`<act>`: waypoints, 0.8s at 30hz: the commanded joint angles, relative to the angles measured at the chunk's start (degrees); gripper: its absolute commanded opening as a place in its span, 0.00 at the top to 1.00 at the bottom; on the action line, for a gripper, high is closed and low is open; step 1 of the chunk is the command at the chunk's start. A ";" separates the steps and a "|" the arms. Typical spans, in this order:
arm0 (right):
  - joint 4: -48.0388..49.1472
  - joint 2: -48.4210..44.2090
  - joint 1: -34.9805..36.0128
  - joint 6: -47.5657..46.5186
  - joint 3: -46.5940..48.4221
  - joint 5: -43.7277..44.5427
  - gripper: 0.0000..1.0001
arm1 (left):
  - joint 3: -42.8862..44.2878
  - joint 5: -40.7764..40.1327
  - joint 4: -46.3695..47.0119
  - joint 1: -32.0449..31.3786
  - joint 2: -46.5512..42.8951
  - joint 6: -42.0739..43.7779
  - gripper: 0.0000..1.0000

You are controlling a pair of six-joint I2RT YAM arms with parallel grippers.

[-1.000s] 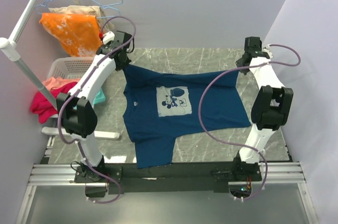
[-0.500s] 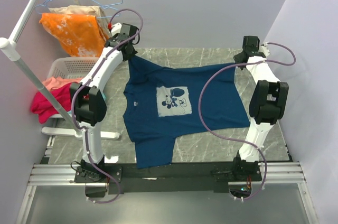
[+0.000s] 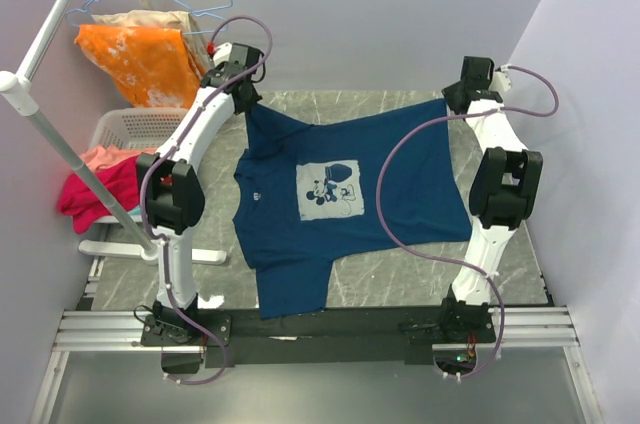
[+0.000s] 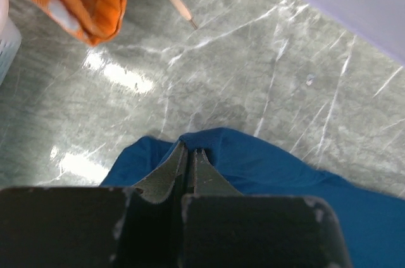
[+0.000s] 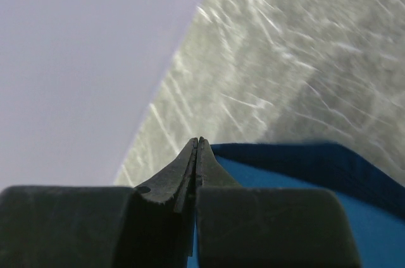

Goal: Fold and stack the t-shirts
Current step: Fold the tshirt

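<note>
Navy t-shirt (image 3: 390, 159) lies spread on the marble table (image 3: 400, 284) between the arms, print up, collar end toward the left arm, near sleeve at the table's near edge. The print (image 3: 330, 190) is a cartoon mouse on a pale square; I can't read any lettering in it. The small pale mark by the collar (image 3: 258, 195) is too small to read.

Left gripper (image 4: 190, 154) is clamped on the shirt's far-left corner, with cloth bunched around the tips. Right gripper (image 5: 200, 145) is pinched tight on the far-right corner.

Versus a second ago, both grippers sit farther back toward the wall. The far edge is pulled straighter and the right corner has been drawn back with it — the near half hasn't moved.

Orange cloth (image 3: 135, 59) and a basket (image 3: 125, 129) sit far left, apart from the shirt.
</note>
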 commanded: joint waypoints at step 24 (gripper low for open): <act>-0.99 -12.65 -0.88 1.07 -16.58 3.07 1.00 | -13.63 2.76 2.25 0.16 -16.64 -0.16 0.99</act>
